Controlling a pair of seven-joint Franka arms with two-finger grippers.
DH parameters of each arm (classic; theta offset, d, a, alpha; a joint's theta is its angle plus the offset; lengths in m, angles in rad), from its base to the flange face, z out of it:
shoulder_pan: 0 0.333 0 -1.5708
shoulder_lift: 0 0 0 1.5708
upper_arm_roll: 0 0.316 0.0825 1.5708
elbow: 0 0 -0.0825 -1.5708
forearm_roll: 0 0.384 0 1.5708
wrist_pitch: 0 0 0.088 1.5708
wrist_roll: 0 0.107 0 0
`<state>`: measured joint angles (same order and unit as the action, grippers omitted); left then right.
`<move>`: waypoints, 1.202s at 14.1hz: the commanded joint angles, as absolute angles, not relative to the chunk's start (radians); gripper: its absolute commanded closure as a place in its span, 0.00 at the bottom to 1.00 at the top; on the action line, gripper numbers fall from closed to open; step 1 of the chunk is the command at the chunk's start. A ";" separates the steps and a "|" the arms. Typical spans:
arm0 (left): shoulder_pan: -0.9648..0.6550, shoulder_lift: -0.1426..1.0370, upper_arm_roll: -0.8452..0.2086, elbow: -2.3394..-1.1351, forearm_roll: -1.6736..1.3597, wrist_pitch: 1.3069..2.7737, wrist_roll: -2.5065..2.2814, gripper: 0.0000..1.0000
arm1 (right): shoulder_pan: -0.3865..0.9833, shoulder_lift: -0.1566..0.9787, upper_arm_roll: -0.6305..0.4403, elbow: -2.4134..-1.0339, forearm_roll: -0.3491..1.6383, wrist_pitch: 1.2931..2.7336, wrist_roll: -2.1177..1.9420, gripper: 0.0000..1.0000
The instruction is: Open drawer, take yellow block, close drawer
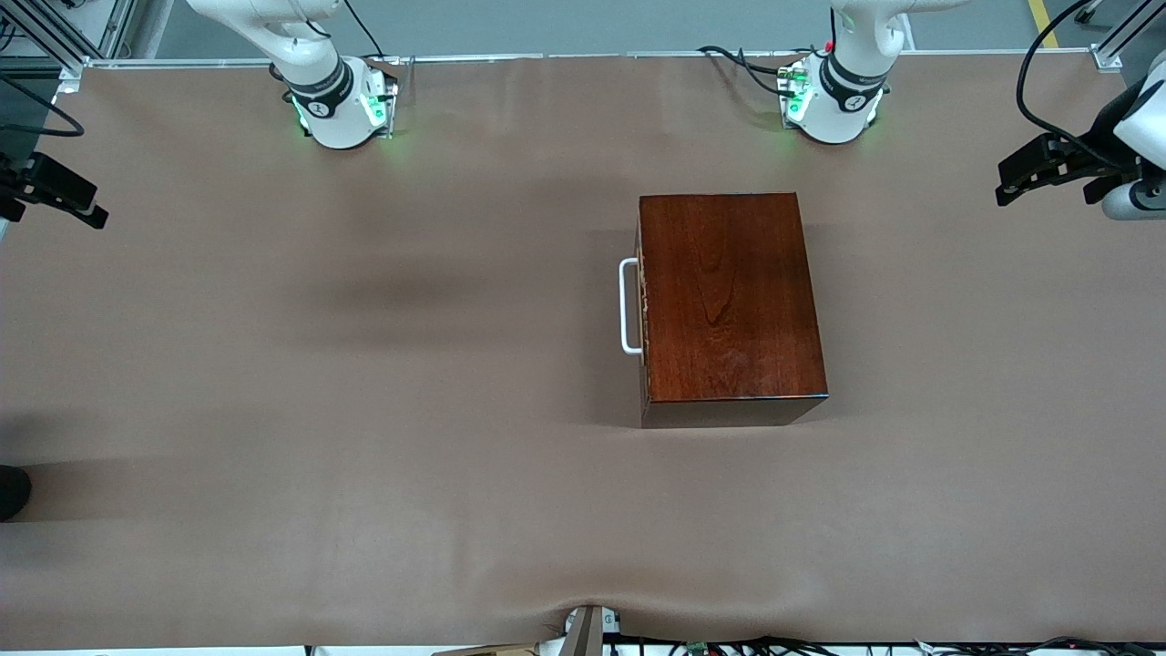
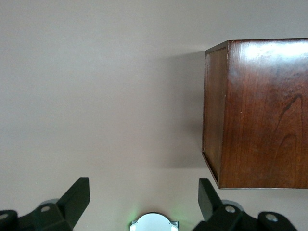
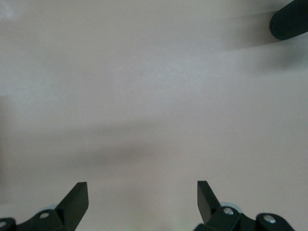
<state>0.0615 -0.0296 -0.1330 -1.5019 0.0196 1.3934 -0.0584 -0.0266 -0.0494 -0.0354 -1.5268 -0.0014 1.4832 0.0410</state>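
The drawer (image 1: 642, 310) sat shut in the box (image 1: 729, 301), its handle (image 1: 629, 306) facing the right arm's end; the block, presumably inside, was unseen. The left gripper (image 1: 1034, 173) and right gripper (image 1: 64, 196), both spread open, hung well apart from the box. An unbraced pull could drag the box; a shallow grip could slip off the handle.

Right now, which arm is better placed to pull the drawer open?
Probably the right arm. The white handle faces the right arm's end of the table, and the drawer slides that way. Both pincers, left and right, wait open at the table's ends.
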 commanded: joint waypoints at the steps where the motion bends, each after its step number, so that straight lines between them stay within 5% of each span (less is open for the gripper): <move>1: 0.072 -0.037 -0.141 -1.488 0.029 1.370 -0.052 0.00 | -0.044 -0.041 -0.025 -1.505 0.021 1.471 0.035 0.00; 8: -0.012 0.052 -0.205 -1.461 0.034 1.390 -0.130 0.00 | -0.035 -0.041 -0.023 -1.502 0.021 1.471 0.037 0.00; 17: -0.489 0.366 -0.216 -1.295 0.256 1.523 -0.549 0.00 | -0.037 -0.041 -0.021 -1.502 0.021 1.471 0.038 0.00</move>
